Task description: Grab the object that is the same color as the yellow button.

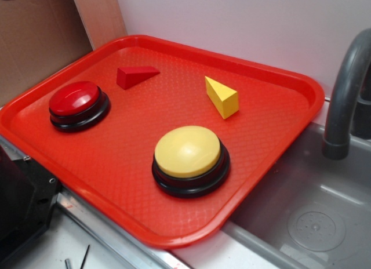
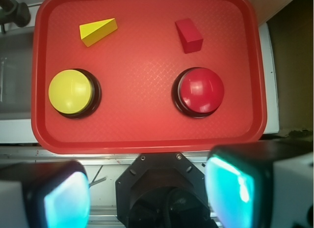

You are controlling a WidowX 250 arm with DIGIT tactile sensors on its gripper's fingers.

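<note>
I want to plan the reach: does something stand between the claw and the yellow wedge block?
The claw is open, off the tray's near edge. The yellow wedge block lies at the far side. The yellow button sits between, slightly to the side; it may obstruct a low reach. Nothing covers the block.

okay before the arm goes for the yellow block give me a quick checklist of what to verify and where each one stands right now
1. Target found: the yellow block matches the yellow button in color. Ok.
2. Target free to grab: nothing touches or covers it on the red tray. Ok.
3. Lookalike kept apart: the red block lies well away from the yellow one. Ok.
4. Gripper ready: the fingers stand wide apart with nothing between them. Ok.
5. Gripper over target: it sits off the tray's near edge, not above the block. Not ok.
6. Clearance from the grey faucet: cannot tell.
</note>
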